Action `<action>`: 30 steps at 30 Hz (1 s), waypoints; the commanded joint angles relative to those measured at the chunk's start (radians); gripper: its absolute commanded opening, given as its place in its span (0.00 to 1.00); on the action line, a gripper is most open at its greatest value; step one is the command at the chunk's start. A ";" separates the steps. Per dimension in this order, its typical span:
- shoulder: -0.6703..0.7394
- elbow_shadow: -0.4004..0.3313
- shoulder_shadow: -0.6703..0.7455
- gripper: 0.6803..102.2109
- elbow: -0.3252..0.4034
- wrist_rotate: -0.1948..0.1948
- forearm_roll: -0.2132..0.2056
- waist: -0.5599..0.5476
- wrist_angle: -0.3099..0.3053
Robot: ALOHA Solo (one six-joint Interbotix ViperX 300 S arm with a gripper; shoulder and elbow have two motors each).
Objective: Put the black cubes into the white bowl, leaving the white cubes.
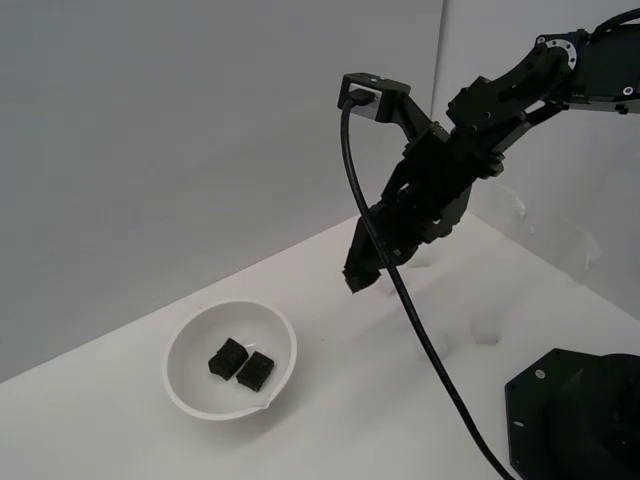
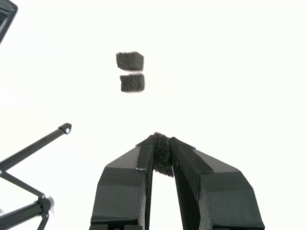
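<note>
Two black cubes (image 1: 228,357) (image 1: 256,369) are seen in the exterior view, lying touching each other inside the white bowl (image 1: 186,390), which sits toward that view's left on the white table (image 1: 350,420). The white cubes are hard to make out against the surface; only faint shapes are noticed near that view's right. The gripper (image 1: 358,280) is held in the air, above and to the right of the bowl, well apart from it, with open table between. In the wrist view, the jaws are nearly closed on a third black cube (image 2: 162,152), pinched at the fingertips. The bowl's rim is washed out there; only the two cubes (image 2: 129,60) (image 2: 132,82) show, just beside each other.
</note>
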State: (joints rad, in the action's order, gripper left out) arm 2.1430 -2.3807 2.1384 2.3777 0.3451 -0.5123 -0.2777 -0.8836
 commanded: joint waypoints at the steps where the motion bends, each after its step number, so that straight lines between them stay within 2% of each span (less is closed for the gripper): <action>1: -0.014 0.054 -0.012 0.02 -0.046 0.002 -0.028 -0.057 0.025; 9: -0.143 0.123 -0.141 0.02 -0.114 -0.011 -0.037 -0.181 0.101; 21: -0.319 0.201 -0.316 0.02 -0.193 -0.011 -0.054 -0.279 0.207; 26: -0.353 0.213 -0.348 0.02 -0.206 -0.011 -0.078 -0.291 0.224; 30: -0.354 0.215 -0.350 0.04 -0.207 -0.003 -0.114 -0.293 0.224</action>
State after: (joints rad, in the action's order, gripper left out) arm 1.7702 -2.2013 1.7641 2.1982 0.3359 -0.5890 -0.5599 -0.6550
